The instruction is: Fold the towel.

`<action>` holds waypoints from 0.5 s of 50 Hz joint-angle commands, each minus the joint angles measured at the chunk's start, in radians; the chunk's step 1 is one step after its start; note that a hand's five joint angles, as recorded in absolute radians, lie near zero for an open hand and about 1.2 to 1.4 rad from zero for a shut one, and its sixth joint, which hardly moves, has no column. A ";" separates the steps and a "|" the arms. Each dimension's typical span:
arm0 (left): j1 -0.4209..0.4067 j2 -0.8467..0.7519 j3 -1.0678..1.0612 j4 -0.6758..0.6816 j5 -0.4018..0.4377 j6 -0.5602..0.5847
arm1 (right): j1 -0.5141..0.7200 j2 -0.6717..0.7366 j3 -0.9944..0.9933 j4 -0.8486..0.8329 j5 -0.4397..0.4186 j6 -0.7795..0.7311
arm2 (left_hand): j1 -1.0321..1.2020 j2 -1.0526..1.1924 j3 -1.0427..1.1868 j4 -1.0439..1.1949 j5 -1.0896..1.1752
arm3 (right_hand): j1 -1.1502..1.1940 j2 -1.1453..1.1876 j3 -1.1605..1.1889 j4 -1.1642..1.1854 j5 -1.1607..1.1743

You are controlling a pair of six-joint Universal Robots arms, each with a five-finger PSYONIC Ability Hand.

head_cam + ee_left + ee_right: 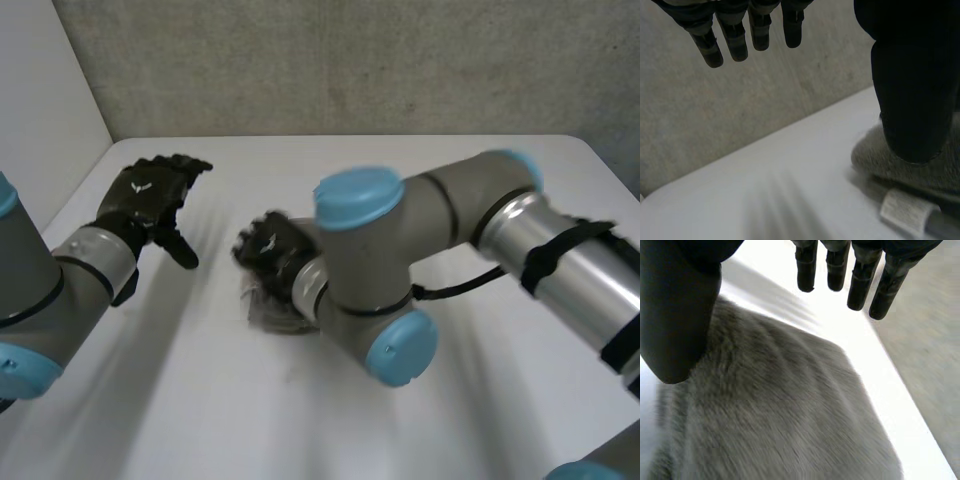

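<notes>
A small folded grey towel (272, 312) lies near the middle of the white table (400, 165). My right hand (268, 248) hovers just over it with straight fingers, holding nothing. In the right wrist view the towel (785, 415) spreads under the palm, below the thumb and straight fingers of the right hand (860, 282). My left hand (150, 192) is raised over the table to the left of the towel, fingers spread. In the left wrist view the left hand (735, 40) shows straight fingers, and the towel (875, 155) with a white label (902, 210) lies beside the thumb.
A grey wall (350, 60) stands behind the table's far edge. The right arm's elbow (370, 260) reaches across the table's middle, covering part of the towel. The table's edge (890, 385) runs close beyond the towel in the right wrist view.
</notes>
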State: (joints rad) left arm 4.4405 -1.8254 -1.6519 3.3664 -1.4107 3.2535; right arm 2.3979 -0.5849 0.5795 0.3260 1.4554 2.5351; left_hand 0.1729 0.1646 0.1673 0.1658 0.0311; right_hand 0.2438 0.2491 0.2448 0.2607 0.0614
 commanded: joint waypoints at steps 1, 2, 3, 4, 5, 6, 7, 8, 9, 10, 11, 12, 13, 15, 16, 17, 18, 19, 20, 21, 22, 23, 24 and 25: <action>-0.045 -0.029 0.090 -0.030 -0.002 -0.035 | -0.130 -0.185 0.181 -0.034 0.043 0.351 | 0.008 0.017 0.014 0.015 -0.024 | -0.069 -0.075 -0.070 -0.086 -0.061; -0.067 -0.049 0.113 -0.038 -0.004 -0.047 | -0.147 -0.215 0.222 -0.039 0.043 0.385 | 0.011 0.020 0.017 0.018 -0.021 | -0.069 -0.075 -0.070 -0.086 -0.061; -0.067 -0.049 0.113 -0.038 -0.004 -0.047 | -0.148 -0.216 0.223 -0.039 0.043 0.386 | 0.011 0.020 0.017 0.018 -0.021 | -0.069 -0.075 -0.070 -0.086 -0.061; -0.088 -0.070 0.136 -0.048 -0.005 -0.064 | -0.169 -0.237 0.259 -0.044 0.043 0.401 | 0.014 0.022 0.020 0.021 -0.019 | -0.069 -0.075 -0.070 -0.086 -0.061; -0.107 -0.092 0.161 -0.062 -0.005 -0.084 | -0.193 -0.251 0.288 -0.048 0.043 0.410 | 0.014 0.022 0.020 0.021 -0.019 | -0.069 -0.075 -0.070 -0.086 -0.061; -0.107 -0.092 0.161 -0.062 -0.005 -0.084 | -0.194 -0.251 0.289 -0.048 0.043 0.410 | 0.014 0.022 0.020 0.021 -0.019 | -0.069 -0.075 -0.070 -0.086 -0.061; -0.124 -0.118 0.184 -0.077 -0.005 -0.107 | -0.213 -0.259 0.305 -0.051 0.043 0.418 | 0.014 0.022 0.020 0.021 -0.019 | -0.069 -0.075 -0.070 -0.086 -0.061; -0.124 -0.118 0.184 -0.078 -0.005 -0.107 | -0.214 -0.259 0.306 -0.051 0.043 0.418 | 0.014 0.022 0.020 0.021 -0.019 | -0.069 -0.075 -0.070 -0.086 -0.061; -0.141 -0.147 0.205 -0.094 -0.005 -0.132 | -0.224 -0.259 0.310 -0.051 0.045 0.422 | 0.017 0.025 0.023 0.024 -0.016 | -0.069 -0.075 -0.070 -0.086 -0.061; -0.159 -0.179 0.228 -0.111 -0.005 -0.152 | -0.229 -0.254 0.312 -0.050 0.045 0.430 | 0.017 0.025 0.023 0.024 -0.016 | -0.069 -0.075 -0.070 -0.086 -0.061; -0.159 -0.180 0.228 -0.111 -0.005 -0.152 | -0.229 -0.254 0.312 -0.050 0.045 0.430 | 0.017 0.025 0.023 0.024 -0.016 | -0.069 -0.075 -0.070 -0.086 -0.061; -0.179 -0.211 0.251 -0.128 -0.005 -0.170 | -0.232 -0.248 0.310 -0.051 0.043 0.439 | 0.017 0.025 0.023 0.024 -0.016 | -0.069 -0.075 -0.070 -0.086 -0.061; -0.194 -0.244 0.270 -0.140 -0.005 -0.185 | -0.232 -0.240 0.309 -0.051 0.040 0.453 | 0.026 0.034 0.031 0.033 -0.007 | -0.069 -0.075 -0.070 -0.086 -0.061; -0.205 -0.279 0.287 -0.150 -0.005 -0.198 | -0.233 -0.225 0.301 -0.051 0.037 0.465 | 0.035 0.043 0.040 0.042 0.002 | -0.069 -0.075 -0.070 -0.086 -0.061; -0.211 -0.313 0.302 -0.156 -0.005 -0.207 | -0.233 -0.207 0.289 -0.050 0.031 0.473 | 0.035 0.043 0.040 0.042 0.002 | -0.069 -0.075 -0.070 -0.086 -0.061; -0.211 -0.313 0.302 -0.156 -0.005 -0.207 | -0.233 -0.207 0.289 -0.050 0.031 0.473 | 0.035 0.043 0.040 0.042 0.002 | -0.069 -0.075 -0.070 -0.086 -0.061; -0.217 -0.345 0.316 -0.162 -0.007 -0.212 | -0.233 -0.185 0.270 -0.045 0.023 0.476 | 0.038 0.046 0.043 0.045 0.005 | -0.069 -0.075 -0.070 -0.086 -0.061; -0.217 -0.345 0.316 -0.162 -0.007 -0.212 | -0.233 -0.185 0.270 -0.045 0.023 0.476 | 0.038 0.046 0.043 0.045 0.005 | -0.069 -0.075 -0.070 -0.086 -0.061; -0.224 -0.376 0.326 -0.165 -0.008 -0.215 | -0.235 -0.164 0.252 -0.042 0.016 0.476 | 0.043 0.052 0.049 0.051 0.011 | -0.069 -0.075 -0.070 -0.086 -0.061; -0.227 -0.403 0.333 -0.168 -0.017 -0.215 | -0.235 -0.138 0.238 -0.042 0.007 0.476 | 0.046 0.055 0.052 0.054 0.014 | -0.069 -0.075 -0.070 -0.086 -0.061; -0.227 -0.403 0.333 -0.168 -0.017 -0.215 | -0.235 -0.138 0.238 -0.042 0.007 0.476 | 0.046 0.055 0.052 0.054 0.014 | -0.069 -0.075 -0.070 -0.086 -0.061; -0.227 -0.428 0.337 -0.173 -0.036 -0.213 | -0.235 -0.112 0.226 -0.042 0.000 0.472 | 0.046 0.055 0.052 0.054 0.014 | -0.069 -0.075 -0.070 -0.086 -0.061; -0.228 -0.449 0.339 -0.174 -0.065 -0.210 | -0.235 -0.084 0.215 -0.042 -0.004 0.468 | 0.046 0.055 0.052 0.054 0.014 | -0.069 -0.075 -0.070 -0.086 -0.061; -0.228 -0.450 0.339 -0.174 -0.065 -0.210 | -0.235 -0.084 0.215 -0.042 -0.004 0.468 | 0.046 0.055 0.052 0.054 0.014 | -0.069 -0.075 -0.070 -0.086 -0.061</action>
State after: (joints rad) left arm 4.2188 -2.1864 -1.3317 3.2022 -1.4249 3.0404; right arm 2.1611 -0.7590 0.8454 0.2796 1.4745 3.0094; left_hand 0.1737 0.1850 0.1841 0.1839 0.0311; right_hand 0.2355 0.2491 0.2447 0.2606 0.0614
